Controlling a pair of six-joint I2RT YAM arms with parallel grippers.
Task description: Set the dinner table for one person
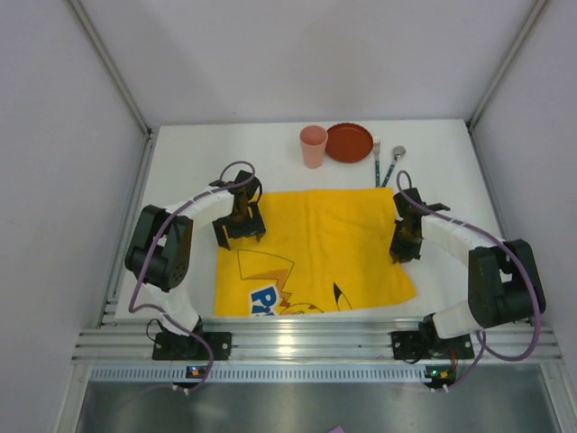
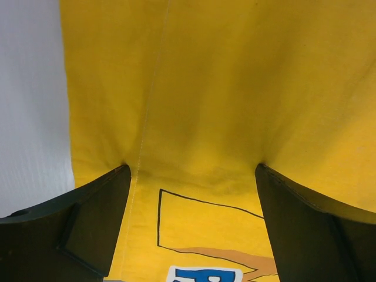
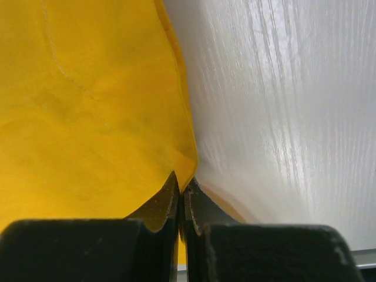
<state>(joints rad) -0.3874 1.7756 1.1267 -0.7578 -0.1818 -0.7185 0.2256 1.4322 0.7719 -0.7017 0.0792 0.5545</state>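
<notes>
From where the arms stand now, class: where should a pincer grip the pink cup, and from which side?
Likely its upper wall, from the left: the pink cup stands upright and the red plate crowds its right side.

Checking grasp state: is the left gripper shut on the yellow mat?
No: the left wrist view shows the left gripper with fingers spread wide, the yellow cloth mat bare between them.

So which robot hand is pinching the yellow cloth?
The right gripper, shut on the edge of the yellow cloth; the left gripper stands open above it.
</notes>
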